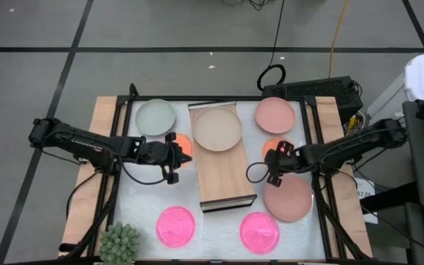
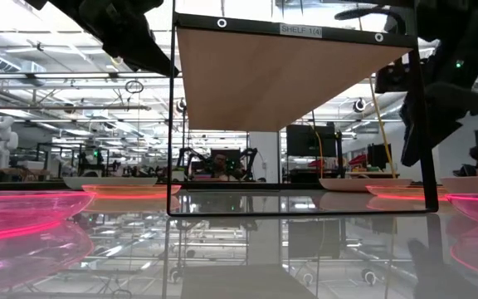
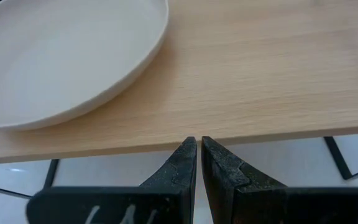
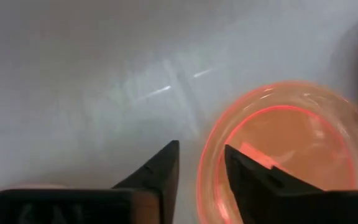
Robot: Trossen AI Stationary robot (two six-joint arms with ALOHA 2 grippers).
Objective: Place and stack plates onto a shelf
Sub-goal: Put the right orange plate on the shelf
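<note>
The light-wood shelf (image 1: 223,165) stands mid-table, and a beige plate (image 1: 216,129) lies on its far end. My left gripper (image 1: 185,151) is shut beside the shelf's left edge (image 3: 229,134), above a small orange plate (image 1: 185,141). My right gripper (image 4: 201,152) is open to the shelf's right. Its fingers stand on either side of the rim (image 4: 205,171) of the other small orange plate (image 1: 274,147); whether they touch it, I cannot tell. Flat on the table lie a green-grey plate (image 1: 156,116), two salmon plates (image 1: 274,115) (image 1: 288,197) and two hot pink plates (image 1: 176,226) (image 1: 260,232).
A spiky green plant (image 1: 120,243) sits at the table's near left corner. The near half of the shelf top (image 1: 227,180) is bare wood. A black frame (image 1: 322,147) runs along the table's sides. In the low view the shelf (image 2: 293,75) stands on thin dark legs.
</note>
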